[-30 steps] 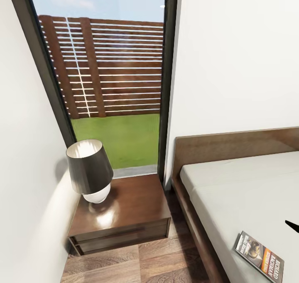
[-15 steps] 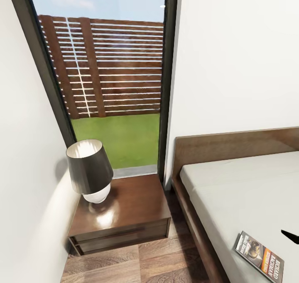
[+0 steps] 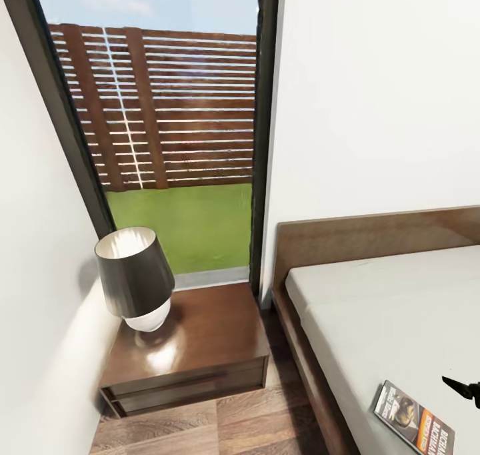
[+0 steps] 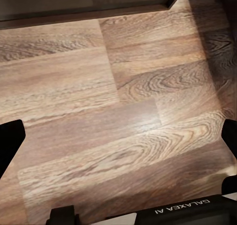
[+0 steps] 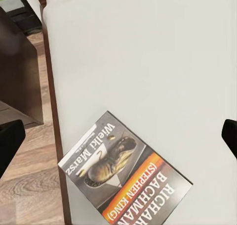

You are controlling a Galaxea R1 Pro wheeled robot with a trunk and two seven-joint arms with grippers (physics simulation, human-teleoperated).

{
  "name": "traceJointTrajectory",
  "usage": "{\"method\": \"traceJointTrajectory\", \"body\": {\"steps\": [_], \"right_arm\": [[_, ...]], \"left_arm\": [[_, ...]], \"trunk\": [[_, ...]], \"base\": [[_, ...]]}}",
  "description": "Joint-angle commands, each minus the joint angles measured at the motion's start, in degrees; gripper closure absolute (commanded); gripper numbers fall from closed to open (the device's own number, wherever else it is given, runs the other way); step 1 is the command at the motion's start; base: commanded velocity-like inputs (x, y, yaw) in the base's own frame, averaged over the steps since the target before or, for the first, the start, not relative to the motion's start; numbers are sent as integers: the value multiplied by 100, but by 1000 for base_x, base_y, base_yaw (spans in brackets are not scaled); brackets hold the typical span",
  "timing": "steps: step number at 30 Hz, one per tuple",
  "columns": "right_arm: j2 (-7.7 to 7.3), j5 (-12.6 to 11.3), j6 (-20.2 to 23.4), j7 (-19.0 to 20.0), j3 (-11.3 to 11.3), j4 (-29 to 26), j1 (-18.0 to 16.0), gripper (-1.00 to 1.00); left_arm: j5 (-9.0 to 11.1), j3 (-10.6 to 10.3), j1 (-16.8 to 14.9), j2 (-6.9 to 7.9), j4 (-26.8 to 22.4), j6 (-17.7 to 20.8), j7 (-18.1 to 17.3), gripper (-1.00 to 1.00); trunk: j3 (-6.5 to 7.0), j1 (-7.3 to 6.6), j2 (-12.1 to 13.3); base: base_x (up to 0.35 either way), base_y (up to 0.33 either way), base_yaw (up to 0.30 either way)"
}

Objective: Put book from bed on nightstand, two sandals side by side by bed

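Near the bed [image 3: 373, 308] edge, at five o'clock in the head view, the book [image 3: 413, 426] lies flat; the right hand [image 5: 118, 136], fingers spread, hovers above to grasp it. Nightstand [image 3: 193, 348] waits at seven.

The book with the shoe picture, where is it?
The thin dark paperback book lies flat on the light grey mattress, at the head view's lower right, near the bed edge facing the glossy dark-brown nightstand.
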Motion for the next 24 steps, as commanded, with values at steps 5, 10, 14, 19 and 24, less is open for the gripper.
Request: {"method": "traceJointTrajectory", "body": {"steps": [5, 10, 14, 19, 24], "right_arm": [[-4, -60, 32, -5, 23, 7, -5, -100], [-4, -66, 30, 6, 19, 9, -5, -100], [-4, -57, -35, 8, 19, 8, -5, -100], [0, -53, -120, 14, 19, 9, -5, -100], [1, -52, -128, 15, 23, 11, -4, -100]], "left_arm": [[-51, 49, -4, 3, 5, -20, -17, -100], [-51, 49, -4, 3, 6, -20, -17, -100], [-49, 49, -4, 6, 5, -20, -17, -100], [-44, 49, -4, 7, 4, -20, -17, -100], [-42, 49, -4, 7, 6, -20, -21, -100]], "trunk": [[-6, 0, -4], [-3, 0, -4], [13, 0, -4], [39, 0, -4], [66, 0, -4]], "base": [[12, -13, 0], [2, -2, -28], [0, 0, -173], [0, 0, -230], [0, 0, -238]]}}
